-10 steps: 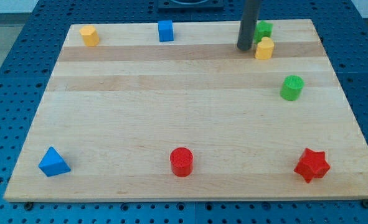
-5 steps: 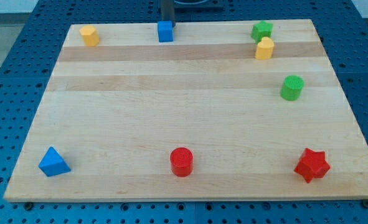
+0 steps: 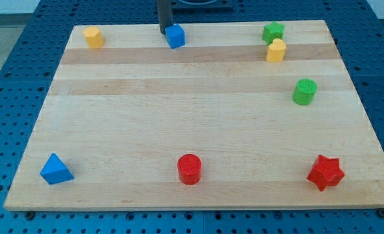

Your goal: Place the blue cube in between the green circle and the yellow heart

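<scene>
The blue cube (image 3: 175, 36) sits near the board's top edge, left of centre, slightly turned. My tip (image 3: 163, 32) touches the cube's upper-left side. The green circle (image 3: 304, 91) stands at the right side of the board. The yellow heart (image 3: 276, 50) stands above and left of it, near the top right. The gap between the green circle and the yellow heart holds no block.
A green star (image 3: 273, 31) sits just above the yellow heart. A yellow block (image 3: 93, 37) is at the top left. A blue triangle (image 3: 55, 169), a red circle (image 3: 190, 169) and a red star (image 3: 325, 172) stand along the bottom. The wooden board (image 3: 192, 130) lies on a blue pegboard.
My tip moved from beside the yellow heart leftwards along the top to the blue cube. It now stands at the cube's upper left, and the cube has shifted slightly right and down and turned.
</scene>
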Controlling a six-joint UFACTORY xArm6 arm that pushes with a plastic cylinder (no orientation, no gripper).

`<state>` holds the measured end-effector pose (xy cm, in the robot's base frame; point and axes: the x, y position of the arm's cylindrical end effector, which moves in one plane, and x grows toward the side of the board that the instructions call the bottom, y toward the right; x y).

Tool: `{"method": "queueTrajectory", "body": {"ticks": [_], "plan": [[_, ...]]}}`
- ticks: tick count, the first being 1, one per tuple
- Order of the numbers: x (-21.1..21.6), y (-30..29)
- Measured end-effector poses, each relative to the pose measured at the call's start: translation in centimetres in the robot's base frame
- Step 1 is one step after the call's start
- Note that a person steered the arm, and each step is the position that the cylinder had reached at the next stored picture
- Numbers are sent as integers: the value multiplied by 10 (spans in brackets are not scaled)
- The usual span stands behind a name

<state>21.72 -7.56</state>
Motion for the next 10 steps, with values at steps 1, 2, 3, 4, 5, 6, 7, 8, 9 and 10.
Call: {"method": "queueTrajectory", "body": {"ticks": [1, 2, 3, 4, 5, 6, 7, 8, 9, 10], "plan": [[17, 0], [35, 6], [46, 21], [53, 36], [59, 56], [60, 83], [64, 103], [89, 111], [115, 111], [118, 111]]}}
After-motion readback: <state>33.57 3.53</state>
